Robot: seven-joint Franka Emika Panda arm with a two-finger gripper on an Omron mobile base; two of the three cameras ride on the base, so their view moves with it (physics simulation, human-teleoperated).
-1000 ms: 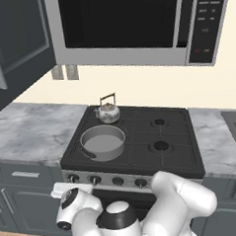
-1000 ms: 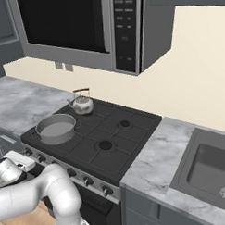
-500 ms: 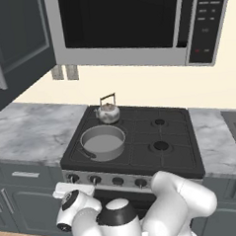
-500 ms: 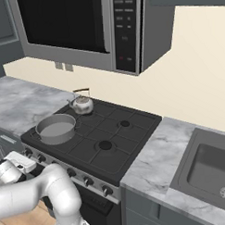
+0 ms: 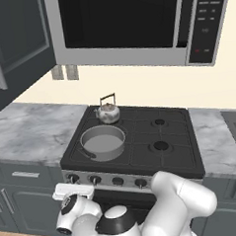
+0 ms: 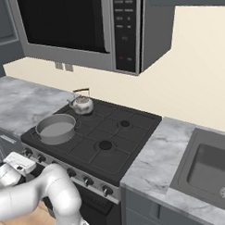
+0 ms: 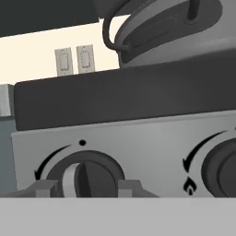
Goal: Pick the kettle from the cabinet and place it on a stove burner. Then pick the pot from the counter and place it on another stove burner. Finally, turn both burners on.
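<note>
The silver kettle point(image 5: 108, 112) point(image 6: 82, 104) stands on the cooktop's back left burner. In front of it the grey pot point(image 5: 102, 142) point(image 6: 56, 128) sits on the front left burner; from the hand view its side point(image 7: 170, 27) shows at the top. My gripper point(image 5: 72, 193) point(image 6: 18, 163) point(image 7: 87, 189) is low at the stove's front, at the leftmost knob point(image 7: 85, 177). It is open, one fingertip point(image 7: 44, 188) on each side of that knob and apart from its ridge. No flame is visible. The cabinet door point(image 5: 16, 42) hangs open at upper left.
More knobs point(image 5: 117, 181) line the stove front, one just right of mine point(image 7: 226, 168). The two right burners point(image 5: 160, 146) are bare. A microwave point(image 5: 134, 25) hangs above the stove. Marble counter point(image 5: 32, 132) lies to the left, a sink point(image 6: 205, 168) to the right.
</note>
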